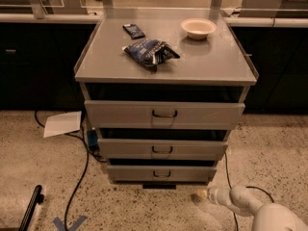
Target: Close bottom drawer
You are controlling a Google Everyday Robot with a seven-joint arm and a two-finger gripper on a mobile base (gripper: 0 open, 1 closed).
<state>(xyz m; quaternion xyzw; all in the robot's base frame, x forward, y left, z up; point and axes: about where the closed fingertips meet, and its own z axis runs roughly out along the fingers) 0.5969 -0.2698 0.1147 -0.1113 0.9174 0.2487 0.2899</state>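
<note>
The grey cabinet (163, 66) stands in the middle of the camera view with three drawers. The bottom drawer (120, 173) is the lowest and narrowest, with a small dark loop handle (161, 174) at its centre. It sits slightly out, with a dark gap above its front. My gripper (198, 195) is low over the floor, in front of and below the drawer's right end, not touching it. The white arm (250, 207) runs off to the lower right.
The middle drawer (120, 148) and top drawer (120, 113) sit above. A dark snack bag (150, 52), a small dark packet (133, 31) and a white bowl (198, 28) lie on the cabinet top. A paper sheet (63, 123) and black cables (82, 172) lie on the floor at left.
</note>
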